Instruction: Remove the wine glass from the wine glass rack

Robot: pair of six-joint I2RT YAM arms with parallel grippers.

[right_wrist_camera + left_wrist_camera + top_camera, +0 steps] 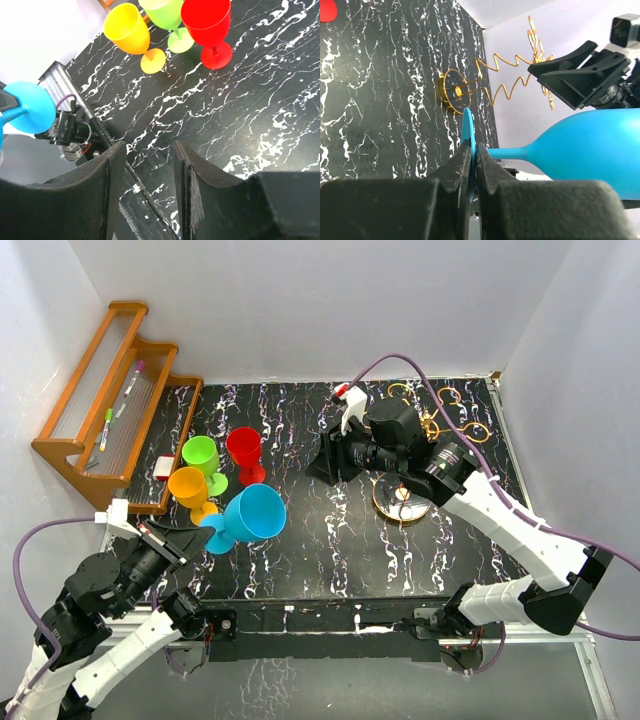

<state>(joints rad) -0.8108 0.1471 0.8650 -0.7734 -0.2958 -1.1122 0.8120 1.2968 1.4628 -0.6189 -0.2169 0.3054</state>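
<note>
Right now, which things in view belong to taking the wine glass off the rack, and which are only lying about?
For the job:
blue wine glass, held by its foot in the left gripper
gold wire rack
right gripper, open near the rack

Lying about:
red glass, green glass and orange glass, all upright
wooden shelf with pens
</note>
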